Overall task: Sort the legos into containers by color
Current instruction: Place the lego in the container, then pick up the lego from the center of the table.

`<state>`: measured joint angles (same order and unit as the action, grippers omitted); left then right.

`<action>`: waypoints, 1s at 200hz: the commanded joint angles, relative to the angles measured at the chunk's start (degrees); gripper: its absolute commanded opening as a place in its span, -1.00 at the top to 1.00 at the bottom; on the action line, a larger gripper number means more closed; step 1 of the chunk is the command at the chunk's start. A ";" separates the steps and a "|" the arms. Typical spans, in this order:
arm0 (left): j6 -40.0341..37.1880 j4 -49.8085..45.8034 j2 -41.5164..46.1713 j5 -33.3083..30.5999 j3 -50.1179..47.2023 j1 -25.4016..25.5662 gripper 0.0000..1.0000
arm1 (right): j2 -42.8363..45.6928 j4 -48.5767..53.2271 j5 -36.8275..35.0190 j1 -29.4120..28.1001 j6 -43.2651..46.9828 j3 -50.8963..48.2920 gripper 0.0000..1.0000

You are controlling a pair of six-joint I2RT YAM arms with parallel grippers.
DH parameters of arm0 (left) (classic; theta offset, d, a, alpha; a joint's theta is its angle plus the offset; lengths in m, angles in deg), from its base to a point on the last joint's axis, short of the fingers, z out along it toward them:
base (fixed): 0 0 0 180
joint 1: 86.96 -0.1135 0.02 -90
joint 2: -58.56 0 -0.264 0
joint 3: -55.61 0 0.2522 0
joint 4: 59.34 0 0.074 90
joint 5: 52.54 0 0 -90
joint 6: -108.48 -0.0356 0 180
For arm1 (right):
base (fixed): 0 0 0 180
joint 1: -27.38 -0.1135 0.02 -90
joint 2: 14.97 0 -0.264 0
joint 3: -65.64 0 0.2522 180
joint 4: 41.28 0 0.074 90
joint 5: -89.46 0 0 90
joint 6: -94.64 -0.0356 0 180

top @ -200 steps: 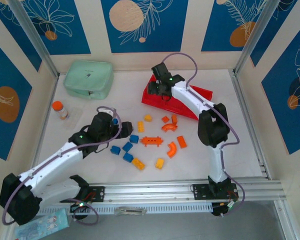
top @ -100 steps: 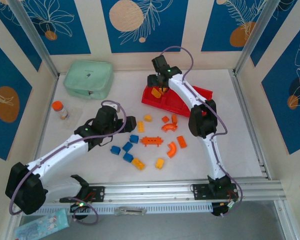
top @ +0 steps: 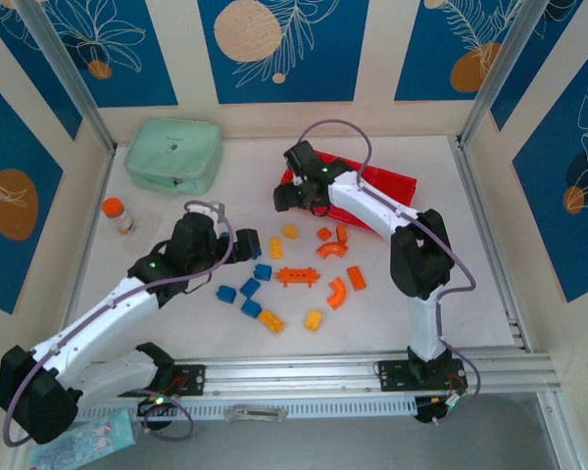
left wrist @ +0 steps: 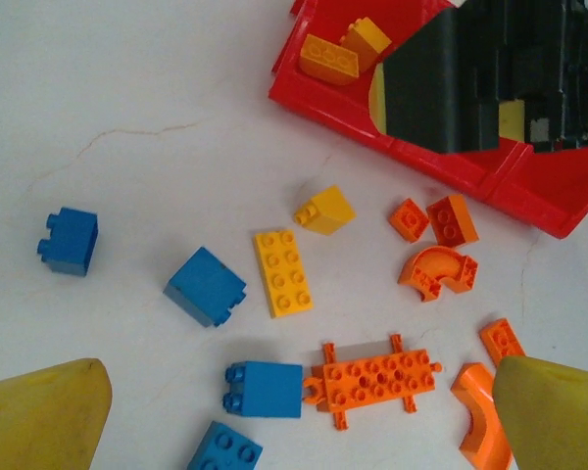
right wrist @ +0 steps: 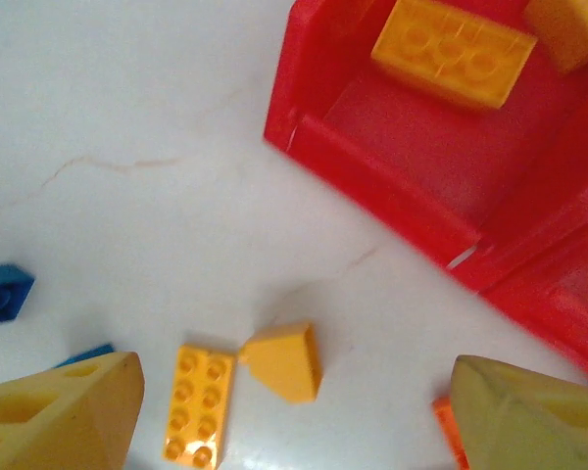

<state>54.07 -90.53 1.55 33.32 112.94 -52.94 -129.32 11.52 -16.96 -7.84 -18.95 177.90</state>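
Observation:
The legos lie loose mid-table: blue bricks (top: pixel 249 287), yellow ones (top: pixel 290 231) and an orange studded plate (top: pixel 297 276) with orange arches (top: pixel 336 292). The red tray (top: pixel 397 182), the containers, sits at the back, and its left compartment (right wrist: pixel 372 166) holds yellow bricks (right wrist: pixel 451 49). My right gripper (top: pixel 289 201) hovers open just off the tray's left end. Below its empty jaws (right wrist: pixel 294 411) lie a yellow wedge (right wrist: pixel 284 360) and a yellow plate (right wrist: pixel 198 403). My left gripper (top: pixel 237 252) is open and empty (left wrist: pixel 302 411) above a blue brick (left wrist: pixel 265 389) and the orange plate (left wrist: pixel 377 377).
A mint-green zip case (top: pixel 173 154) lies at the back left. An orange-capped bottle (top: pixel 118 215) stands by the left wall. Metal frame posts flank the table, and a rail (top: pixel 372 372) runs along the near edge.
My right gripper opened wider and moved from over the tray's left compartment to the left and nearer, off the tray's end. The left arm shifted slightly.

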 commanded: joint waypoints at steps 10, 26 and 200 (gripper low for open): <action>1.50 -2.70 3.15 -1.23 -3.56 -0.80 -0.99 | 1.94 -3.16 2.37 -2.24 -3.48 -5.64 -0.67; 2.59 -2.22 4.90 -1.35 -5.41 -0.80 -0.99 | 1.28 -4.05 2.70 -3.06 -4.81 -7.56 -0.67; 5.17 -4.03 8.94 -3.07 -8.25 -0.95 -0.99 | -11.24 -3.63 -2.95 -2.67 -3.48 -1.51 -0.25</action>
<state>58.68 -94.16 10.09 30.96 105.07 -53.20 -138.98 6.78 -18.95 -10.97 -23.08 174.27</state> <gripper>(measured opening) 0.994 0.646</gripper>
